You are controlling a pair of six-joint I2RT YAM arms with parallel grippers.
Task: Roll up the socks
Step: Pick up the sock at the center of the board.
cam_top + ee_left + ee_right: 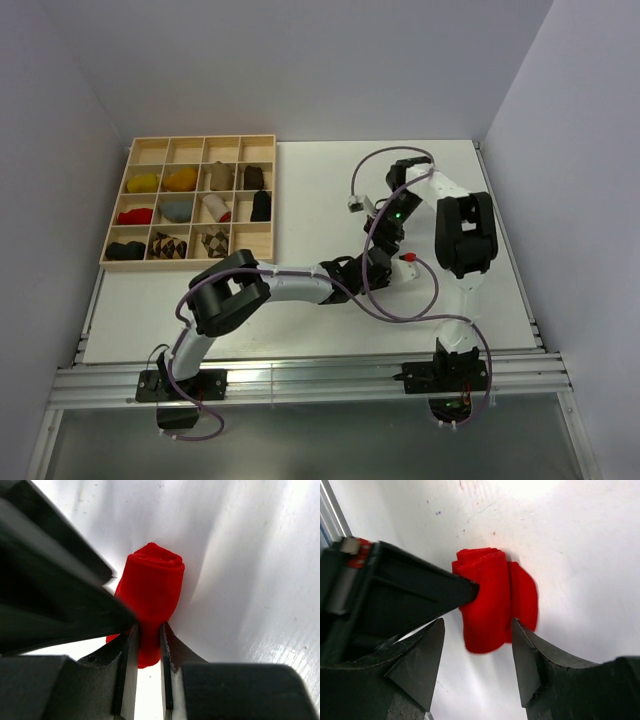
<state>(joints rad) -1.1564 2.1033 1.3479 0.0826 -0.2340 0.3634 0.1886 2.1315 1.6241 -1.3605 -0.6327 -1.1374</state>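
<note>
A red sock (152, 587), rolled into a short tube, lies on the white table. It also shows in the right wrist view (492, 597), with a loose flap on its right side. My left gripper (149, 629) is shut on the near end of the roll. My right gripper (477, 627) is open, its jaws standing on either side of the roll without touching it. In the top view both grippers meet right of the table's centre, the right (386, 235) one behind the left, and they hide the sock.
A wooden compartment tray (272, 195) stands at the back left. It holds sock bundles: yellow, orange, red, grey, black (260, 205) and argyle (168, 245). The left arm stretches across the table's middle. White walls close in the sides and back.
</note>
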